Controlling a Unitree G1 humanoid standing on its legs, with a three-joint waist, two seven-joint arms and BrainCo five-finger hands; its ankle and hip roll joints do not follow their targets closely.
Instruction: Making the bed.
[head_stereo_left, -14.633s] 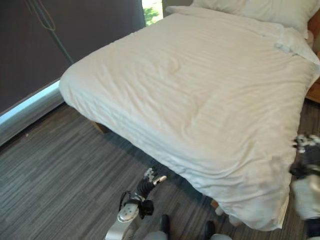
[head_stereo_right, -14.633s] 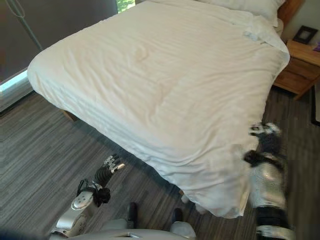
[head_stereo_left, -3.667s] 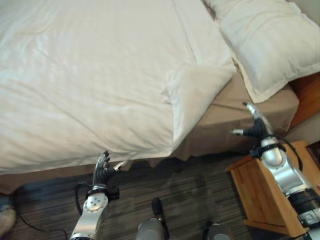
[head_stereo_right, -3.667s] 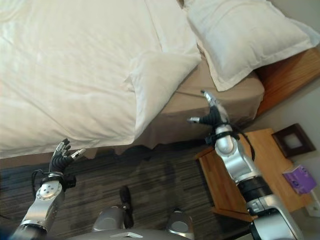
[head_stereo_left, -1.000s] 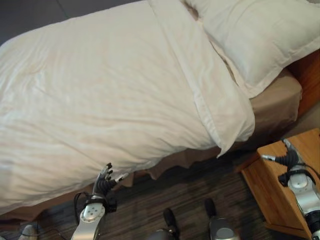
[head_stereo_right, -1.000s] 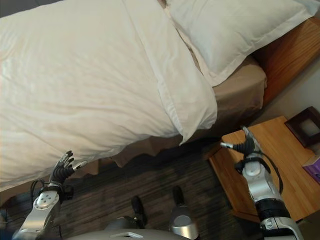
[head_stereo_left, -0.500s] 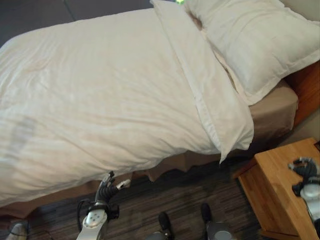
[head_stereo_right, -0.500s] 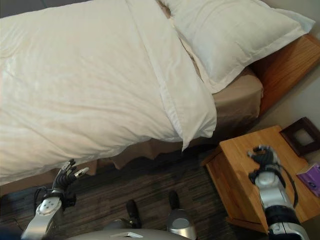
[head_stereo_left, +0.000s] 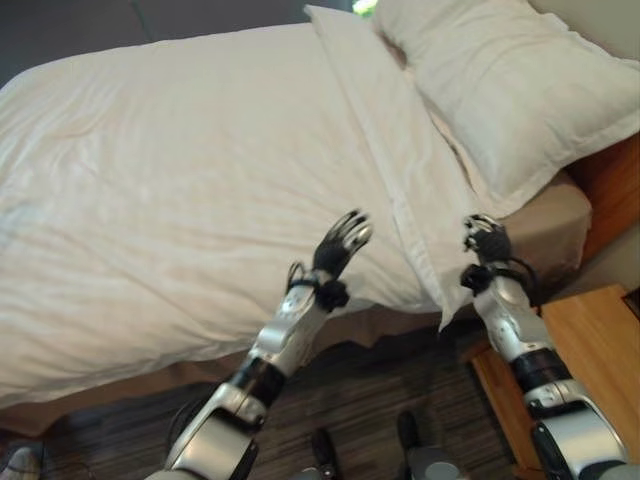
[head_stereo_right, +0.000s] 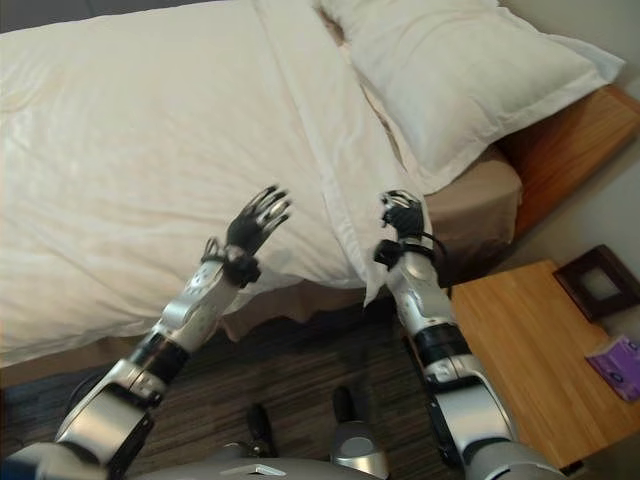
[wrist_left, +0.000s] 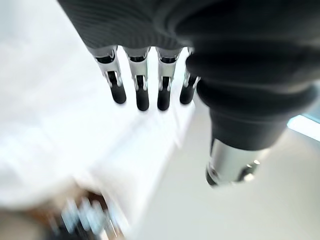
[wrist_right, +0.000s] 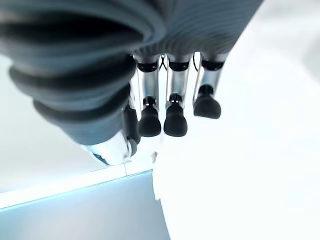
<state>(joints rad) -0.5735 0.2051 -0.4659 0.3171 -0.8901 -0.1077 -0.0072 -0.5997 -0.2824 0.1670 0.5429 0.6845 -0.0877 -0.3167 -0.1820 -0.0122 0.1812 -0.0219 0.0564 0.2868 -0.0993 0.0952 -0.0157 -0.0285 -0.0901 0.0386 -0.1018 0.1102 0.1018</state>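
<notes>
Bedding covers most of the head views: a white duvet (head_stereo_left: 180, 190) lies spread over the bed from 9 o'clock across the centre, its top edge turned back in a long folded band (head_stereo_left: 400, 170) that runs from 12 o'clock down toward 4 o'clock and ends in a hanging corner over the side of the tan mattress (head_stereo_left: 560, 215); a large white pillow (head_stereo_left: 500, 85) rests at 1 to 2 o'clock, just beside that band, with a strip of wooden headboard (head_stereo_right: 560, 140) showing past it at 3 o'clock; the left hand (head_stereo_left: 340, 243) is raised over the near edge of the duvet, just below centre, its fingers straight and fanned, released and holding nothing, which its wrist view confirms with the fingers (wrist_left: 141, 95) pointing out over white cloth; the right hand (head_stereo_left: 485, 240) is at about 4 o'clock, by the hanging corner of the folded band, its fingers bent over at the tips; whether they actually catch the cloth I cannot tell from the head views, and in its wrist view the fingertips (wrist_right: 175, 122) curl in front of bright white fabric without showing a clear pinch; a wooden nightstand (head_stereo_right: 535, 340) stands at 4 to 5 o'clock beside the bed, carrying a dark picture frame (head_stereo_right: 598, 282) and a small purple item (head_stereo_right: 622, 365) near its far edge; dark striped carpet (head_stereo_right: 300, 370) shows below the bed at 6 o'clock.
</notes>
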